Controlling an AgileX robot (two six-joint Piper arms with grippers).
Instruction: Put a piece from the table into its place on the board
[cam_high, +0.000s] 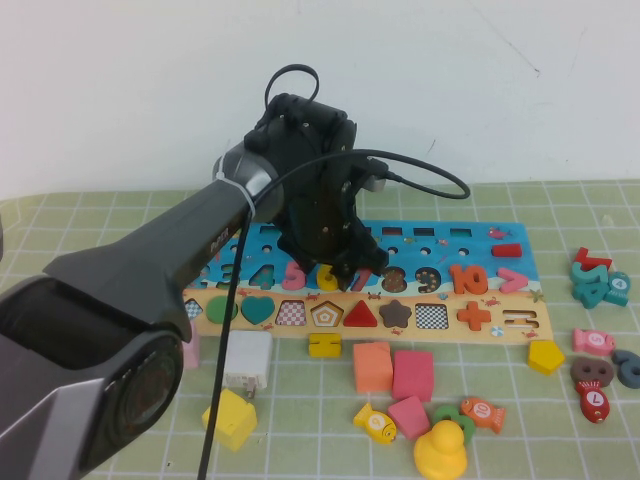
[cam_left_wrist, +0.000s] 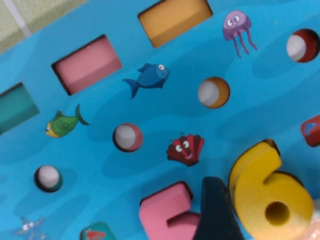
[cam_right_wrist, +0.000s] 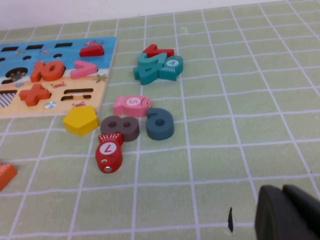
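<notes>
The puzzle board lies across the middle of the table, with numbers and shapes in some slots. My left gripper is down over the number row. In the left wrist view it is open above a yellow number 6, with one dark finger between the 6 and the pink 5. The 6 sits tilted at its slot in the blue board. My right gripper is shut and empty, high over the bare mat, right of the board; it is out of the high view.
Loose pieces lie in front of the board: a white block, yellow block, orange cube, pink cube, yellow duck, yellow pentagon. To the right lie a teal 4, brown 8, and red fish.
</notes>
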